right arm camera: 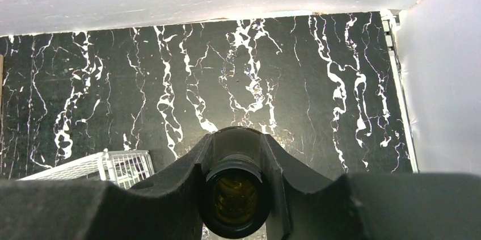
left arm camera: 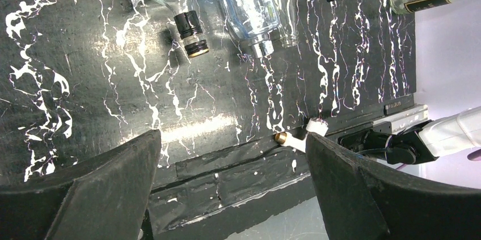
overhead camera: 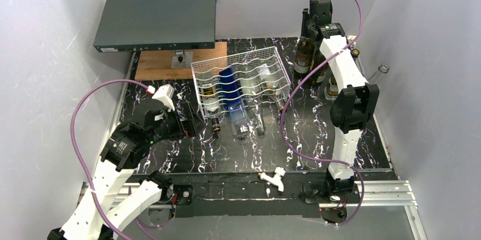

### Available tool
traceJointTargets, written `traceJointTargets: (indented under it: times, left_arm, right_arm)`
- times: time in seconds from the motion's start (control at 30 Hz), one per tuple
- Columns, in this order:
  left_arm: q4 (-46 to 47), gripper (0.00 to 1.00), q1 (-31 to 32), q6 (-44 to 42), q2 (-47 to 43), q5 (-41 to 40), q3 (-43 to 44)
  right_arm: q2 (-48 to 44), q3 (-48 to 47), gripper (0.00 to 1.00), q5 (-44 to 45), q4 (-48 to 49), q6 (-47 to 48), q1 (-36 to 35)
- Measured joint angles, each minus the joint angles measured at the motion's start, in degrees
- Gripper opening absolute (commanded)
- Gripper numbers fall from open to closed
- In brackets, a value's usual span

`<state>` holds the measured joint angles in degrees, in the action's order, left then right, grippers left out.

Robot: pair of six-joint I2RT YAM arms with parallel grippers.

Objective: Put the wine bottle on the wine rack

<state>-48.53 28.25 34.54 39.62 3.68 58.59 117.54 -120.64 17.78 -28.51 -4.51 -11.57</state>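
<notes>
Clamping the right hand [right arm camera: 235,158] on the neck of the wine bottle [right arm camera: 234,203], far right; holding the left hand [left arm camera: 232,140] apart, near left.

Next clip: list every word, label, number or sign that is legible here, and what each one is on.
No text can be read in any view.
Black-and-gold label on the clear bottle: blurred.
Label on the dark bottle: too small.
Front-panel markings on the grey box: too small.
</notes>
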Motion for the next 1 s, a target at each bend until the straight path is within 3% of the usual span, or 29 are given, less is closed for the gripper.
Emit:
traceJointTargets:
  times: [0.3,0.7,1.0]
  left_arm:
    - [0.02,0.98,0.00,0.22,0.87,0.28,0.00]
    - [0.11,0.98,0.00,0.61,1.84,1.31,0.00]
    - [0.28,0.98,0.00,0.87,1.97,1.70,0.00]
  right_arm:
    - [-1.33,-5.07,0.01,-2.36,-1.81,0.17,0.00]
    - [-12.76,-8.26,0.01,-10.75,-1.07,-2.38,-0.24]
    - [-15.37,-8.22,0.01,-14.45,2.03,-4.07,-7.08]
